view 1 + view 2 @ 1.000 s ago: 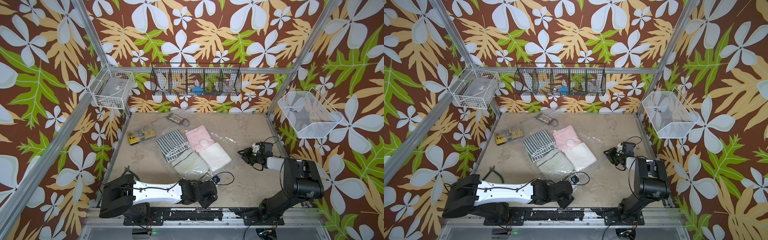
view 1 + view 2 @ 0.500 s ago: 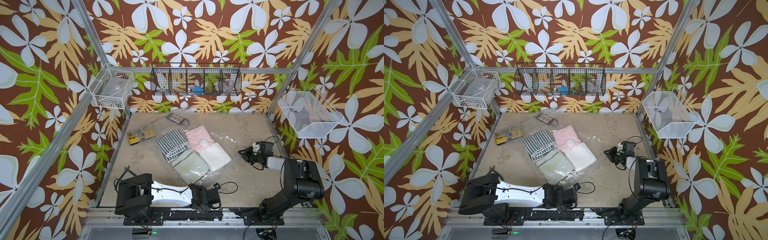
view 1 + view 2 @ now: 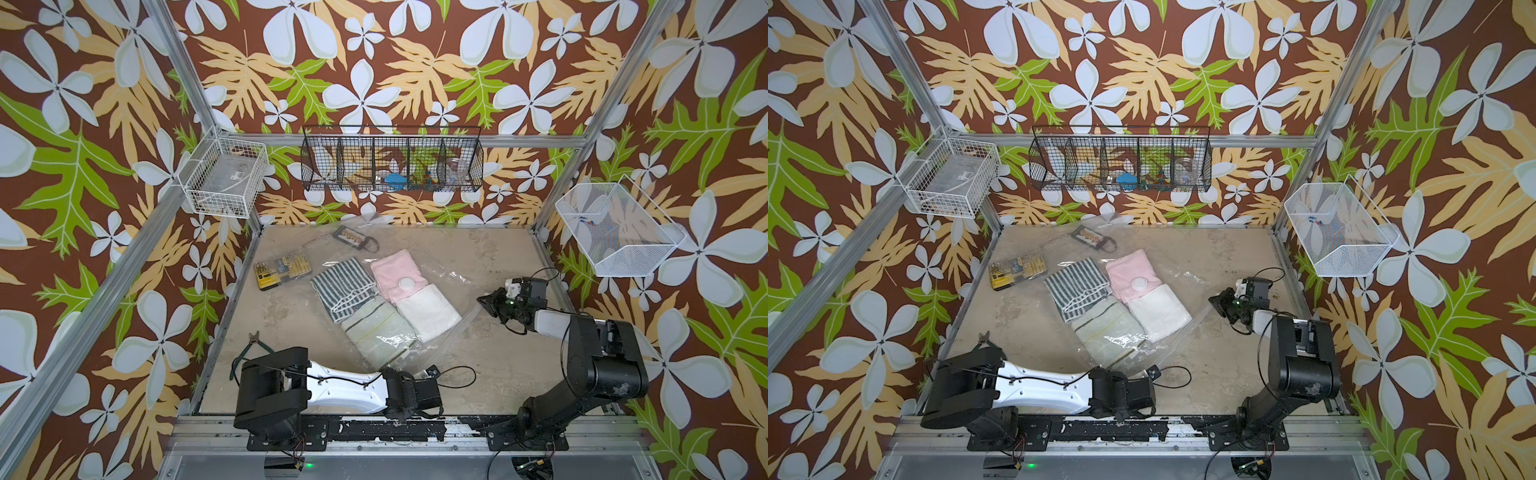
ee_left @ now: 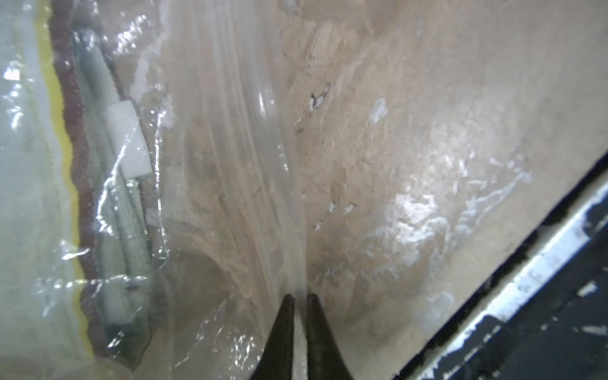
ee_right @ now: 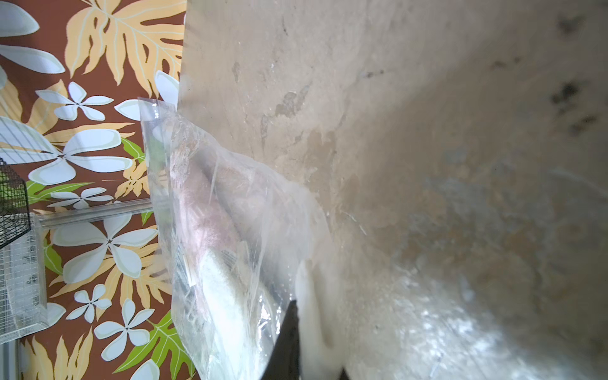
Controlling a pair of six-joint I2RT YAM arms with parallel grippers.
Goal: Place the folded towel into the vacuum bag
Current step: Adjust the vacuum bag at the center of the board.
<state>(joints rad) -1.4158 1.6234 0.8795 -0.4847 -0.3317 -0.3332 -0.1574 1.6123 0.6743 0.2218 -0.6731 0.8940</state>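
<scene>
**Both grippers on the bag mouth; towels lie under the plastic.**

L gripper (image 4: 297, 297) is pressed together on a thin fold of the vacuum bag (image 3: 440, 274) at its near edge. R gripper (image 3: 483, 300) is pinched shut on the bag's right-hand corner, so the zip edge runs between the two. Bag lies flat mid-bench (image 3: 498, 249), valve disc (image 3: 406, 283) up, slider clip (image 4: 128, 138) by the towel edge, apart from the R pinch. Green towel (image 3: 376, 328) sits under the film nearest the mouth, w/ white towel (image 3: 428, 313), pink towel (image 3: 395, 268) and striped towel (image 3: 345, 286) around it (can't tell if the striped one is fully inside). My judgement for doing it well: make sure each pinch has the top layer only, else the mouth won't open. Raise both ends evenly & slowly, since the film looks slick and may slip. Pull along the zip edge so the towels don't drag out.
</scene>
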